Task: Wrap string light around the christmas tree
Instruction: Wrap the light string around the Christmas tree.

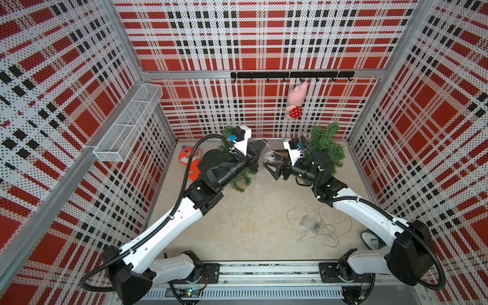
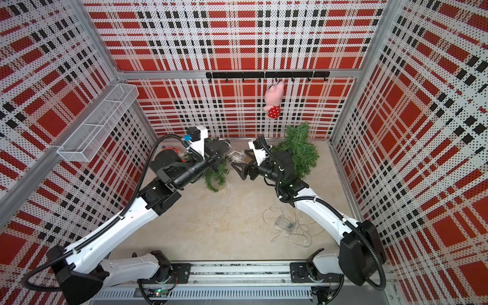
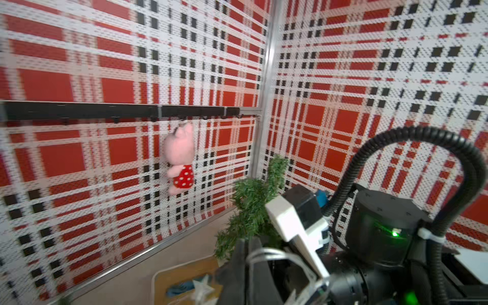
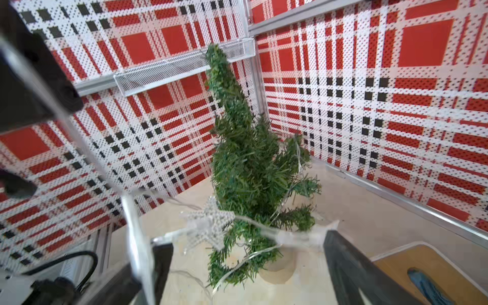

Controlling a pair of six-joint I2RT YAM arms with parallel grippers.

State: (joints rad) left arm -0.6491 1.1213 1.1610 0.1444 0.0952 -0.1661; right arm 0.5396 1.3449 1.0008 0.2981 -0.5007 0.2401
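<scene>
The string light [image 4: 208, 227] looks thin, limp and light, its plastic stars brittle, so grip the wire. It hangs between the claws beside the tree [image 4: 245, 163], with slack heaped on the surface [image 1: 250, 224]. The left claw [image 1: 258, 157] pinches it; the right claw [image 1: 272, 164] gapes wide.

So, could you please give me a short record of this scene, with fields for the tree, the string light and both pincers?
christmas tree: standing, some wire already among its lower branches
string light: star section strung between the pincers; the rest in a loose pile on the floor
left pincer: shut on the string light
right pincer: open, wire draped across its gap
second tree: standing behind the right pincer
plush pig: hanging from the hook rail
</scene>
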